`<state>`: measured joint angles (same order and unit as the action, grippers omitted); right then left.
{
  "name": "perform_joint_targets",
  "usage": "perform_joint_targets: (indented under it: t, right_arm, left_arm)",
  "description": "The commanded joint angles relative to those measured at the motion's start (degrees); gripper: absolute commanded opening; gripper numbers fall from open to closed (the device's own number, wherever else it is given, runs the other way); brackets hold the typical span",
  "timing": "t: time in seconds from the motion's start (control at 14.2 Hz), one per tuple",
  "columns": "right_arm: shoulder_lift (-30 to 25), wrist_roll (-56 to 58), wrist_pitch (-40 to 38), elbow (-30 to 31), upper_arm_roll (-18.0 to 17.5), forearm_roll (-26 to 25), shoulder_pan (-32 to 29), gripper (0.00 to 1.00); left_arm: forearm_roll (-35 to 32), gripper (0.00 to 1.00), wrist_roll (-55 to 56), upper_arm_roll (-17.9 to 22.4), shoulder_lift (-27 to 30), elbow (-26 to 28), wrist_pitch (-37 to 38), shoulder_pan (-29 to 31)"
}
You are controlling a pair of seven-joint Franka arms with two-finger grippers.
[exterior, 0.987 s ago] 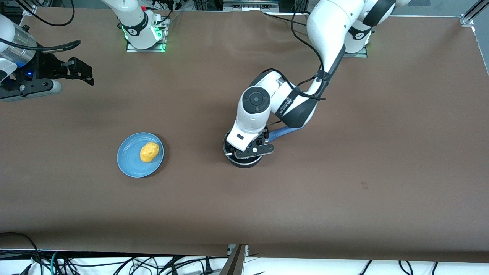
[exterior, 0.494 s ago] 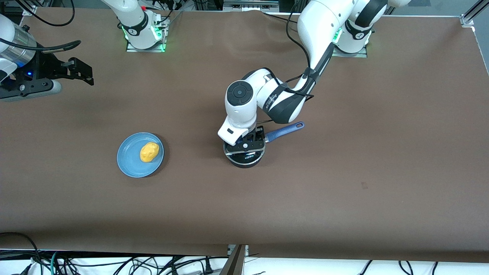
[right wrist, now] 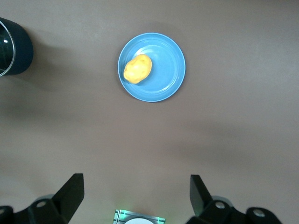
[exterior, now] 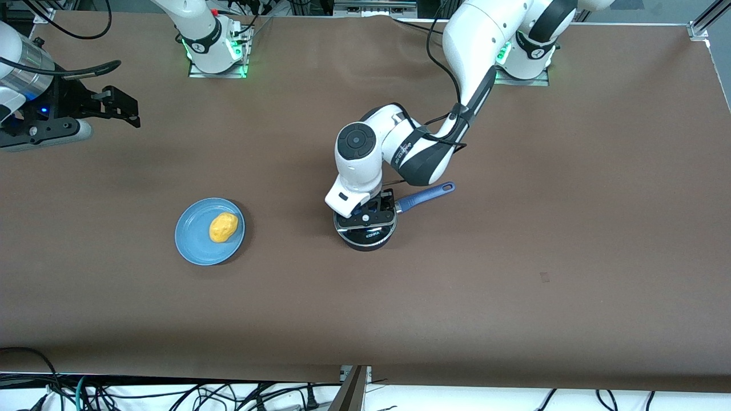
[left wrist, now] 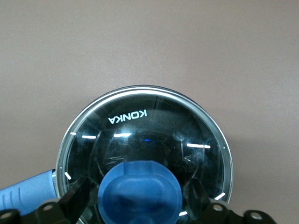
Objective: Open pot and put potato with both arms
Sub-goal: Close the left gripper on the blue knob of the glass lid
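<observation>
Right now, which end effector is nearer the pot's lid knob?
Left. The left end effector sits over the pot, fingers straddling the blue knob. The right end effector waits at the right arm's table end.

I see the potato (right wrist: 138, 69) on the blue plate (right wrist: 163, 88), pot (right wrist: 14, 46) at the edge, my right gripper (right wrist: 135, 198) spread wide above the table (right wrist: 224, 135).

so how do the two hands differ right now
The left hand is low over the pot, its fingers either side of the blue lid knob; the right hand waits over bare table at its own end. The right hand is open with nothing between its fingers. Both are black two-finger hands.
</observation>
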<state>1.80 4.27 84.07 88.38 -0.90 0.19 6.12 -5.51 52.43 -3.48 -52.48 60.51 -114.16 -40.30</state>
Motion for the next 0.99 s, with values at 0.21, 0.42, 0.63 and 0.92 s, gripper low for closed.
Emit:
perform_joint_targets:
  t: [0.21, 0.42, 0.63, 0.92]
  right_arm:
    - [0.4, -0.7, -0.3, -1.1, -0.3, -0.3, -0.2, 1.0]
    - [0.4, -0.6, -0.4, -1.1, -0.2, -0.3, -0.2, 1.0]
    - [0.4, -0.6, -0.4, -1.1, -0.2, -0.3, -0.2, 1.0]
    - [0.4, -0.6, -0.4, -1.1, -0.2, -0.3, -0.2, 1.0]
  left_arm:
    - [-1.2, 0.62, -0.2, 0.5, 0.5, -0.3, 0.4, -0.4]
    - [-1.0, 0.58, -0.2, 0.3, 0.6, -0.4, 0.7, 0.0]
    - [-1.0, 0.58, -0.2, 0.3, 1.2, -0.7, 1.0, 0.2]
    - [-0.9, 0.58, -5.6, 0.2, 4.2, -0.6, 4.2, 2.8]
